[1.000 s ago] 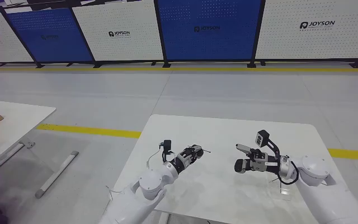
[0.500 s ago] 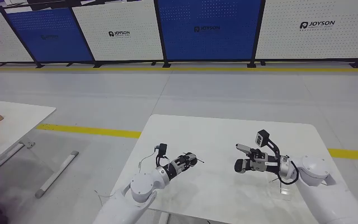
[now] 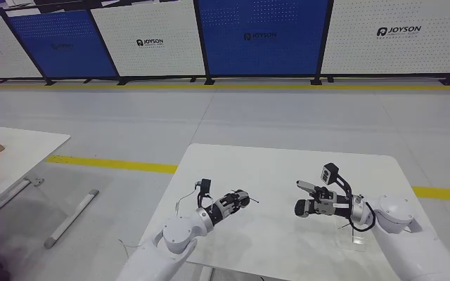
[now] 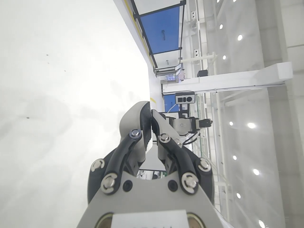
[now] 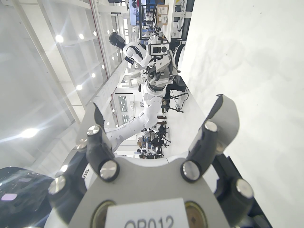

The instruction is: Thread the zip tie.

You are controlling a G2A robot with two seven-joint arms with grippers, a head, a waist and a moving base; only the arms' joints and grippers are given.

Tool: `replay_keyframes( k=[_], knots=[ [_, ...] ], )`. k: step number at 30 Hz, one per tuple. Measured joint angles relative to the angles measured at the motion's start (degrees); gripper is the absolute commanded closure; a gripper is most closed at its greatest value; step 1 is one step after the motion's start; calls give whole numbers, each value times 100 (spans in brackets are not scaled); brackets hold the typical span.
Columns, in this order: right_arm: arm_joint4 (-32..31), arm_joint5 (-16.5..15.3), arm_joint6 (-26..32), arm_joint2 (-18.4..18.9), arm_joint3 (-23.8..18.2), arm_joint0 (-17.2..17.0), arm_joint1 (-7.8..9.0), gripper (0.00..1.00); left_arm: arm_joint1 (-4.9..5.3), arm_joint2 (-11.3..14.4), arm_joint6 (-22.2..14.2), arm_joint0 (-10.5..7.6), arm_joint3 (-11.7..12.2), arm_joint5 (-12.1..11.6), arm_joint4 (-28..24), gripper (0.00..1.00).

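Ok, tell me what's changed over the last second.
The left gripper, shut on a thin dark strip that looks like the zip tie, drew back a little toward the robot's edge of the white table. Most of that happened in the first half second. The right gripper stayed open, empty and in place.
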Motion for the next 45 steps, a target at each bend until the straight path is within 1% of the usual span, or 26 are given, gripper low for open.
replay_keyframes(
  k=[2, 5, 7, 9, 11, 12, 13, 14, 16, 25, 26, 29, 31, 33, 36, 43, 45],
  knots=[
    [0, 0, 0, 0, 0, 0, 0, 0, 12, -95, -120, 57, -100, -30, -181, 100],
    [0, 0, 0, 0, 0, 0, 0, 0, 38, -294, -325, 165, -326, -53, -495, 100],
    [0, 0, 0, 0, 0, 0, 0, 0, 55, -458, -437, 265, -548, -93, -750, 100],
    [0, 0, 0, 0, 0, 0, 0, 0, 70, -633, -490, 394, -802, -182, -997, 100],
    [0, 0, 0, 0, 0, 0, 0, 0, 79, -761, -516, 509, -1000, -255, -1164, 100],
    [0, 0, 0, 0, 0, 0, 0, 0, 87, -825, -557, 578, -1101, -256, -1242, 100],
    [0, 0, 0, 0, 0, 0, 0, 0, 97, -862, -610, 615, -1151, -200, -1245, 100],
    [0, 0, 0, 0, 0, 0, 0, 0, 105, -883, -655, 631, -1175, -135, -1213, 100],
    [0, 0, 0, 0, 0, 0, 0, 0, 109, -890, -678, 633, -1179, -96, -1172, 100],
    [0, 0, 0, 0, 0, 0, 0, 0, 106, -880, -658, 627, -1184, -116, -1187, 100],
    [0, 0, 0, 0, 0, 0, 0, 0, 99, -868, -627, 623, -1206, -148, -1226, 100],
    [0, 0, 0, 0, 0, 0, 0, 0, 73, -866, -568, 633, -1303, -343, -1521, 100],
    [0, 0, 0, 0, 0, 0, 0, 0, 62, -933, -610, 667, -1375, -521, -1807, 100],
    [0, 0, 0, 0, 0, 0, 0, 0, 60, -1025, -674, 731, -1414, -696, -1973, 100],
    [0, 0, 0, 0, 0, 0, 0, 0, 68, -1068, -760, 782, -1429, -642, -2003, 100],
    [0, 0, 0, 0, 0, 0, 0, 0, 68, -1065, -756, 779, -1427, -635, -1996, 100],
    [0, 0, 0, 0, 0, 0, 0, 0, 66, -1035, -700, 755, -1405, -586, -1903, 100]
  ],
)
